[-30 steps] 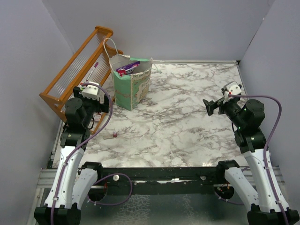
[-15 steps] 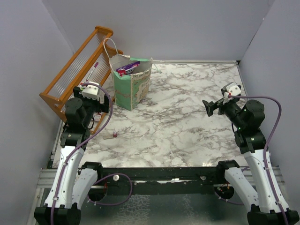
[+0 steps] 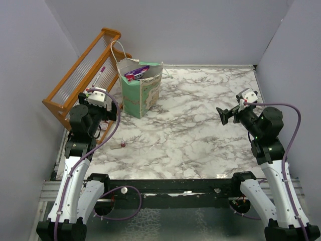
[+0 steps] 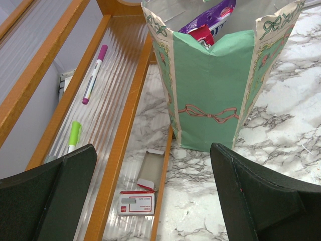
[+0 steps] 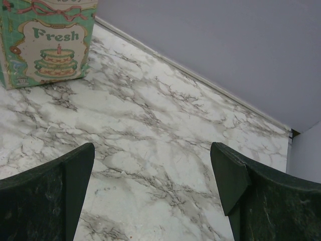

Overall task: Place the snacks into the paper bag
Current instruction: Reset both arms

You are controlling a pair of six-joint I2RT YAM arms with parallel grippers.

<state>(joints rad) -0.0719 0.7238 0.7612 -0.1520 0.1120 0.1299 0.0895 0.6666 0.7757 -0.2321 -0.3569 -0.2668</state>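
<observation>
The mint-green and cream paper bag (image 3: 142,93) stands upright at the back left of the marble table, with purple and red snack packets (image 3: 136,73) showing in its open top. In the left wrist view the bag (image 4: 210,100) is ahead, with a purple and a red packet (image 4: 208,27) inside. In the right wrist view the bag's printed panel (image 5: 47,42) is at the far left. My left gripper (image 3: 103,108) is open and empty, near the rack, short of the bag. My right gripper (image 3: 224,114) is open and empty above the right of the table.
An orange wooden slatted rack (image 3: 83,75) leans at the left beside the bag; it holds a purple marker (image 4: 94,74), a green marker (image 4: 73,135) and a small red-and-white carton (image 4: 136,203). A tiny red-capped tube (image 3: 122,144) lies on the marble at the front left.
</observation>
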